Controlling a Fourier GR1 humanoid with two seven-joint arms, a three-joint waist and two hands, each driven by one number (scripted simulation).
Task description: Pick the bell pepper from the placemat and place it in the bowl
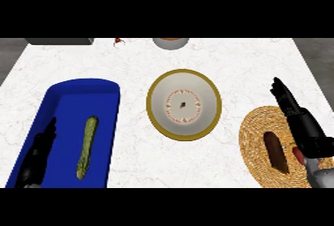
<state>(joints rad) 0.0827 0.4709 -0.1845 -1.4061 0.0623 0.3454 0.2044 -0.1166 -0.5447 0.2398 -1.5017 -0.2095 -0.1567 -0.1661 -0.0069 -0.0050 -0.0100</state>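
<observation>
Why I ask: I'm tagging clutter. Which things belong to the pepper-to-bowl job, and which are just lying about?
Job: dark oblong pepper; woven placemat under it; gold-rimmed bowl; right hand over the placemat.

Lying about: blue tray; long green vegetable in it; left hand over the tray.

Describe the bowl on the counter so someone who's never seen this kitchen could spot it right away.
Start at the white marble counter and look at its middle, between the long blue tray on the left and the round woven placemat on the right. The bowl sits there. It alone is pale and oval-looking with an olive-gold rim and a ring of reddish marks inside.
</observation>
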